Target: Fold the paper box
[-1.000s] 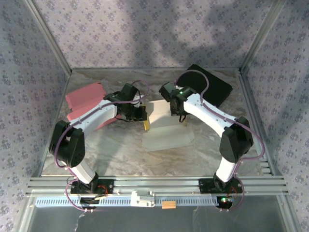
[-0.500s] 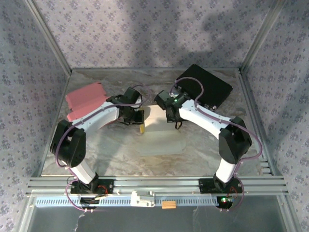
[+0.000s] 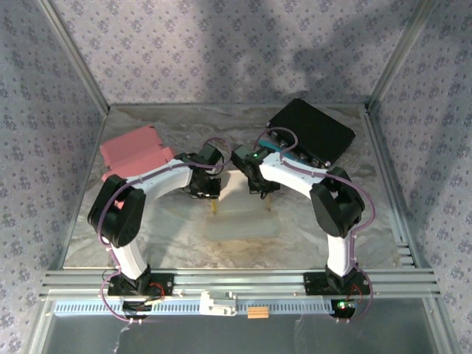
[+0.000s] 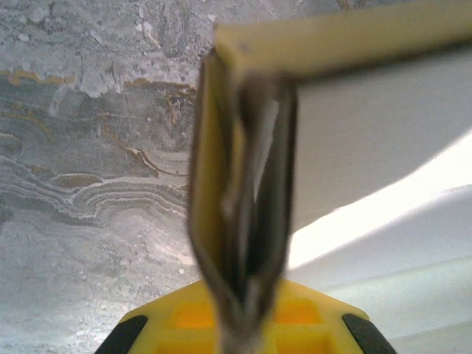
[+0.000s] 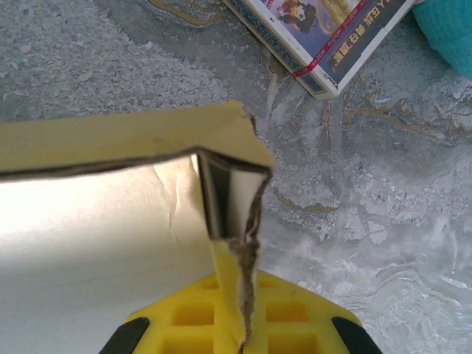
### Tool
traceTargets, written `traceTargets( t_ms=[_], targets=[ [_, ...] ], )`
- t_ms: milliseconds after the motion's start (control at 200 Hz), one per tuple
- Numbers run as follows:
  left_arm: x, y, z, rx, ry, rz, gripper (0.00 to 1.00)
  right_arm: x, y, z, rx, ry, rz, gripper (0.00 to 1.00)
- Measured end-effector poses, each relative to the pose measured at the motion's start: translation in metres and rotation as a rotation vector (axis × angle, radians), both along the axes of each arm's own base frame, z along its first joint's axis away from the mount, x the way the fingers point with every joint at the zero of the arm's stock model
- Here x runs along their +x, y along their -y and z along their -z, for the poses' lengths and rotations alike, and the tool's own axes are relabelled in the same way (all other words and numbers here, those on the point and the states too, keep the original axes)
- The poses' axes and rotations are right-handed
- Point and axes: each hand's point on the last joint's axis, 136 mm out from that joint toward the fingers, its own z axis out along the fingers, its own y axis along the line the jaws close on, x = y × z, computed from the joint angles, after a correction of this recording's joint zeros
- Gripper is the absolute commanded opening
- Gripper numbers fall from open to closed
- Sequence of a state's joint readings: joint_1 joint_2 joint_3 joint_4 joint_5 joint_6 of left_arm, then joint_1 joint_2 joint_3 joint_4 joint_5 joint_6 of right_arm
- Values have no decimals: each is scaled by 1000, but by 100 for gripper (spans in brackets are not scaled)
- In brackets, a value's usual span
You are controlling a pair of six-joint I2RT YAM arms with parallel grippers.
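Top view: paper box (image 3: pixel 242 217) at the centre of the table (image 3: pixel 155 236); left gripper (image 3: pixel 213 198) clamps its 9 o'clock wall, right gripper (image 3: pixel 265 195) its 3 o'clock wall.
Left wrist: corner fold pinched; a weak grip could let it slip.
Right wrist: ragged edge pinched; pulling may tear it.

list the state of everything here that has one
paper box, partly folded, one flap raised, gripped at two corners
left end effector, shut on paper box corner
right end effector, shut on paper box corner
black case, closed, lying flat
pink item, lying flat, untouched
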State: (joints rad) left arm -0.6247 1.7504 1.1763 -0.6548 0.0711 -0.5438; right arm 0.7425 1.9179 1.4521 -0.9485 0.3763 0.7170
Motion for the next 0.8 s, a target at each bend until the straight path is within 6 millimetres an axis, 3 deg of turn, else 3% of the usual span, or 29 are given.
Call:
traceTargets(
  t_ms=[185,380,560,800],
  targets=[
    [7,-2,6,21,20,-5,18,-2,-1,5,7,-25,-3,0],
    [10,-1,8,17,37,-6,12,-3,-2,7,15,-35,-2,0],
    [11,-1,10,16,45,-5,22,-3,-2,7,16,-37,-2,0],
    [13,-1,9,13,56,-6,5,-2,-3,7,22,-33,-2,0]
  ],
)
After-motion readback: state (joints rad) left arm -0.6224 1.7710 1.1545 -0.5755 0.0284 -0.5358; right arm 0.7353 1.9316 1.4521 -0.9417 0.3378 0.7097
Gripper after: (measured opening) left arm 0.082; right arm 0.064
